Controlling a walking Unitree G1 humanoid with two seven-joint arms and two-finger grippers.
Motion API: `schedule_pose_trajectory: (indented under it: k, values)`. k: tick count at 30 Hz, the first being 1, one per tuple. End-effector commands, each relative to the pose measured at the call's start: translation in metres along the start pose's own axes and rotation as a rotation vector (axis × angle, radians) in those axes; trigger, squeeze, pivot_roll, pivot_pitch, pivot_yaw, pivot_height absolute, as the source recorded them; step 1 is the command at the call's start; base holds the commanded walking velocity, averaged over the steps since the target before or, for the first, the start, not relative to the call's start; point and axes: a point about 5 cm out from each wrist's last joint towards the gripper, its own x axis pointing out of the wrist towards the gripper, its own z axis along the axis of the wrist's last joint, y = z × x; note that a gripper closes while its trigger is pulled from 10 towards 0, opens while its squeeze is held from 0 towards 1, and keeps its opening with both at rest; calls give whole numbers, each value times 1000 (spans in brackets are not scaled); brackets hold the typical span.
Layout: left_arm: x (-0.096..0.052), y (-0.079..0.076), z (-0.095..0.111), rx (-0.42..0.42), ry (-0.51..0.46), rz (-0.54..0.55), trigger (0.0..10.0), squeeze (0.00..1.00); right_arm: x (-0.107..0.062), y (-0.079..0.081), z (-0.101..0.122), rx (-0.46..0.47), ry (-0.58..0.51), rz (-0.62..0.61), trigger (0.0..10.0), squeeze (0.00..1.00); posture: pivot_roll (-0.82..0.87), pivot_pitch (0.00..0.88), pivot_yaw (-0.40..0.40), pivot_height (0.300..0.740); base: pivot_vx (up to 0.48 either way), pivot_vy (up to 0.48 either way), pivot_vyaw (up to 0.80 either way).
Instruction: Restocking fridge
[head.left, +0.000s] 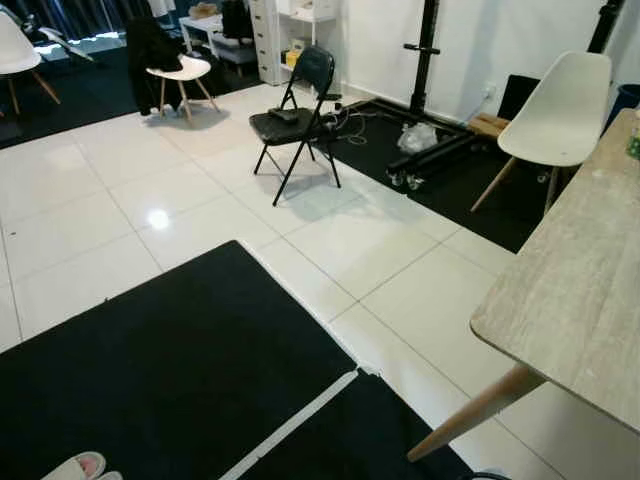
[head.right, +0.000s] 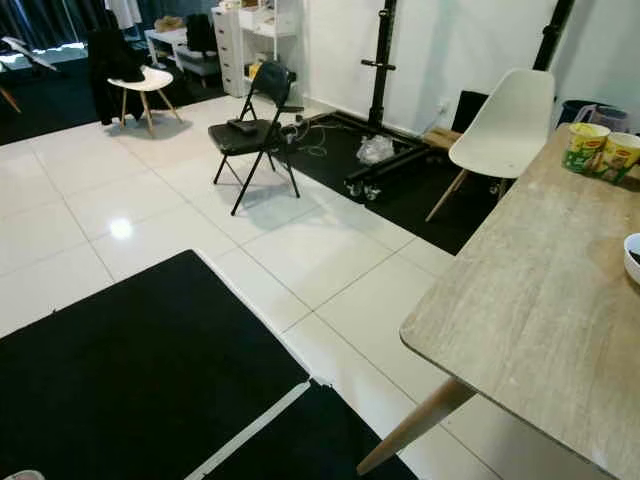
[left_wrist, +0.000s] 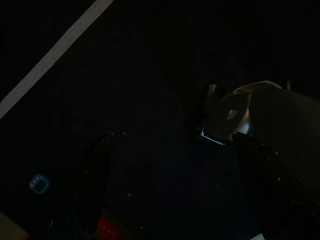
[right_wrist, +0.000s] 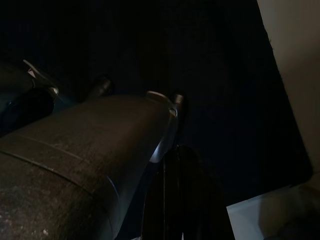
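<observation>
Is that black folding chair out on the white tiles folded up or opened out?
Opened out. The black folding chair stands on its crossed legs with the seat flat, and a small dark object lies on the seat.

Table (head.right: 520, 300) right, open floor (head.left: 200, 200) ahead

wooden table (head.right: 540, 320) right | black folding chair (head.left: 295, 115) beyond | possibly slippers (head.left: 75, 467) near

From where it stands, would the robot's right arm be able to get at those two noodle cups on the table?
Probably not yet. The noodle cups stand at the far end of the wooden table, and the right arm hangs low beside the body, so it would need to step closer.
</observation>
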Motion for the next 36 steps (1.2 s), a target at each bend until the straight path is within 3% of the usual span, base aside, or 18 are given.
schedule_pose_trajectory:
  k: [1, 29, 36]
  values:
    - [0, -2, -3, 0, 12, -8, 10000, 0, 0, 1, -2, -4, 5, 0, 10000, 0, -25, 0, -1, 740, 0, 0, 738]
    - [0, 0, -4, -22, 40, -12, 10000, 0, 1, 5, 1, -33, -1, 8, 10000, 0, -23, 0, -1, 740, 0, 0, 742]
    - [-2, 1, -11, -23, 72, -11, 10000, 0, 2, 6, 0, -55, 7, -21, 10000, 0, -19, 0, -1, 740, 0, 0, 0]
